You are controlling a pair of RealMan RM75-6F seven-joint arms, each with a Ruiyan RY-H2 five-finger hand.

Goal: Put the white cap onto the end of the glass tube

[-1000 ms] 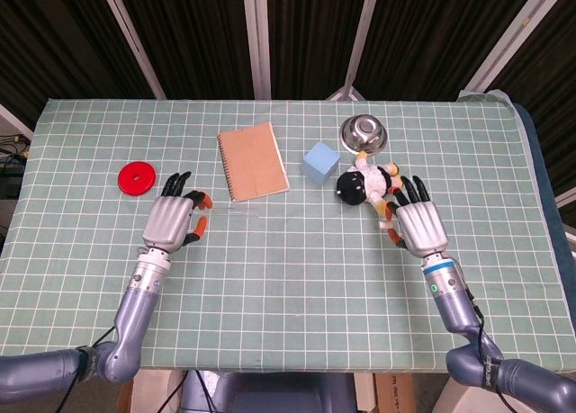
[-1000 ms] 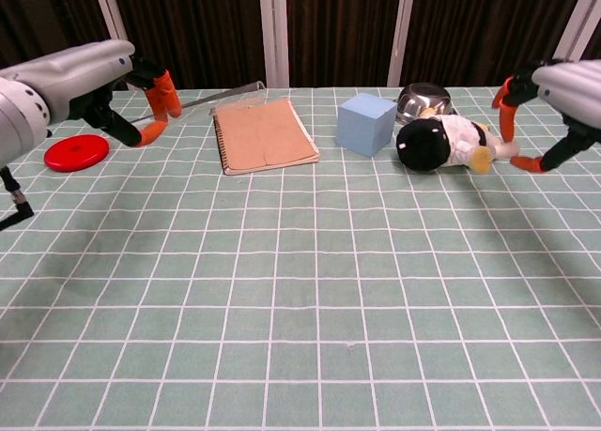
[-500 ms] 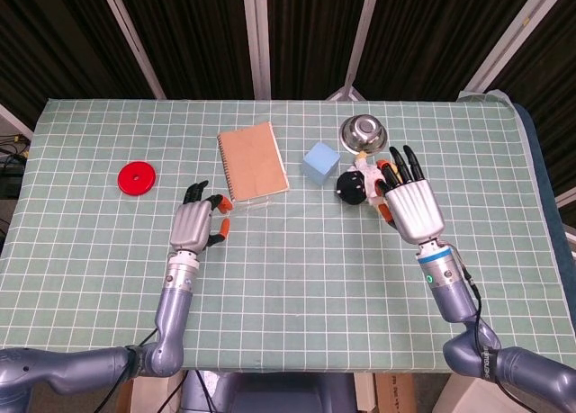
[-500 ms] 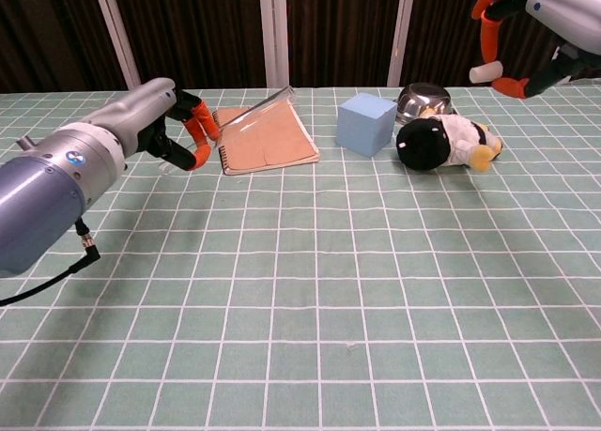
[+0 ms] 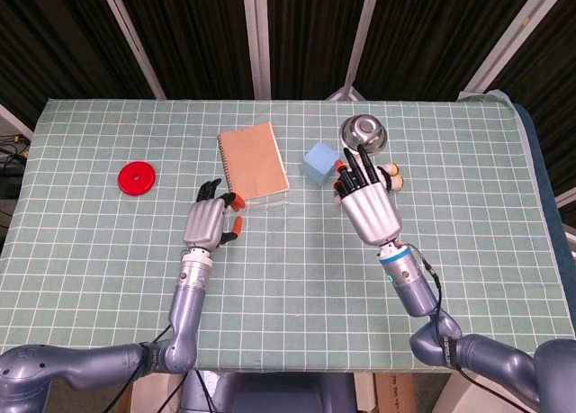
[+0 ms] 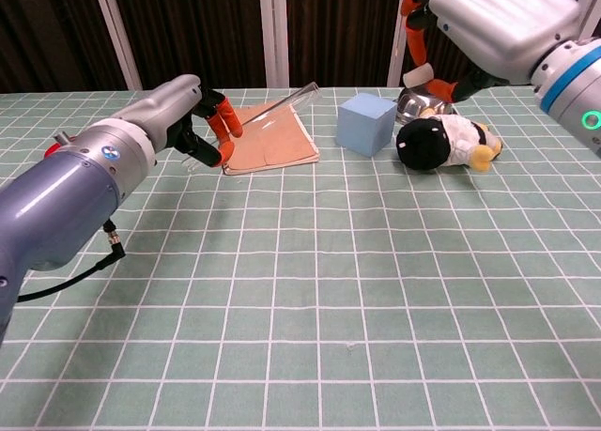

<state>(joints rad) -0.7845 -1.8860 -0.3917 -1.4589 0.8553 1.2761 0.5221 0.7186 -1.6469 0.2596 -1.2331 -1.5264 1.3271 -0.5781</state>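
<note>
Green gridded counter [image 6: 376, 290] | left hand [image 6: 192, 121] pinching tube [image 6: 272, 111], tilting up over notebook [image 5: 251, 160] | right hand [image 6: 488, 27] pinching cap [image 6: 416, 75], hovering above bowl [image 5: 363, 131] and toy [image 6: 446, 142]

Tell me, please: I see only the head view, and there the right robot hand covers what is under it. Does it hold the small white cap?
Observer: Yes. In the chest view the right robot hand pinches the small white cap between orange fingertips, lifted off the table.
Operator: Is the clear glass tube flat on the table?
Observer: No. The left robot hand holds the clear glass tube near its lower end. It is tilted, and its free end rises to the right over the brown spiral notebook.
Operator: What lies below the right robot hand?
Observer: The black and white plush toy, lying on the table. The hand does not touch it.
</note>
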